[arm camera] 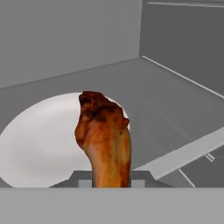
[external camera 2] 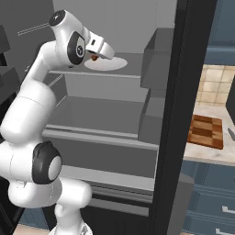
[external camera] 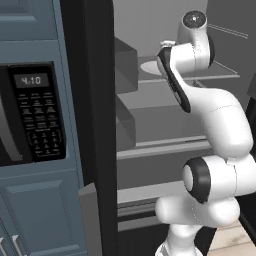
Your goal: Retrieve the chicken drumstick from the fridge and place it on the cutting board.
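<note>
The chicken drumstick (arm camera: 105,140), lumpy and glossy orange-brown with a darker knobbly end, is pinched in the gripper (external camera 2: 95,56) just above a round white plate (arm camera: 39,144) on the fridge's (external camera 2: 114,110) smooth grey upper shelf. Far right, the checkered wooden cutting board (external camera 2: 205,131) lies on the counter.

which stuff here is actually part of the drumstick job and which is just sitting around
Part of the job:
- chicken drumstick, between the fingers of the gripper, over the plate
- fridge, door open
- cutting board, on the counter to the right

Just lying about:
- white plate on the upper shelf
- microwave in the cabinets
- knife beside the board
</note>
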You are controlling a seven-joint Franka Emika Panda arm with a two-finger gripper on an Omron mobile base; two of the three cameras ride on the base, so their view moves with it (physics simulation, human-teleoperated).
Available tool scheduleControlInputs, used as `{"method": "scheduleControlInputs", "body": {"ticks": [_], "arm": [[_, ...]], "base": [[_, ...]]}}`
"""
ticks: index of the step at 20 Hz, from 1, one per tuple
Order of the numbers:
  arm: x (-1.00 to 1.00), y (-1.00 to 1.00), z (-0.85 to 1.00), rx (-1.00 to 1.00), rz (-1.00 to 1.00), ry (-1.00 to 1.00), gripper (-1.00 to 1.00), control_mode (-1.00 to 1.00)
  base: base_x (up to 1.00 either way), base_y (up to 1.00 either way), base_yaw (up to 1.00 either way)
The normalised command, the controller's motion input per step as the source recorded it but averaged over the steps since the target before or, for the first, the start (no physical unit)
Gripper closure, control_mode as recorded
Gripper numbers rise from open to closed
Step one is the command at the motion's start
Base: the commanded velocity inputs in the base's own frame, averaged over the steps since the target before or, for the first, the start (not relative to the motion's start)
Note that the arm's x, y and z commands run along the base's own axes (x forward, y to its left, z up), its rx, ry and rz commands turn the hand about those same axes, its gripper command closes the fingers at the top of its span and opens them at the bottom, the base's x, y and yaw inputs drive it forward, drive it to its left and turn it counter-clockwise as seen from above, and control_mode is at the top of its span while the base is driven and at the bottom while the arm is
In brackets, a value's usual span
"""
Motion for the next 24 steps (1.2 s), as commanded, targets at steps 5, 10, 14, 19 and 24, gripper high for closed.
{"method": "scheduleControlInputs", "body": {"ticks": [5,10,14,19,24], "arm": [[-0.21,0.00,0.00,0.00,0.00,0.00,1.00,-1.00],[-0.68,0.00,-0.11,0.00,0.00,0.00,1.00,-1.00],[-0.95,0.01,-0.12,0.01,0.00,0.00,1.00,-1.00],[-0.99,0.44,-0.13,0.11,0.03,0.00,1.00,-1.00],[-0.93,0.44,-0.18,0.11,0.07,0.00,1.00,-1.00]], "base": [[0.00,0.00,0.00],[0.00,0.00,0.00],[0.00,0.00,0.00],[0.00,0.00,0.00],[0.00,0.00,0.00]]}}
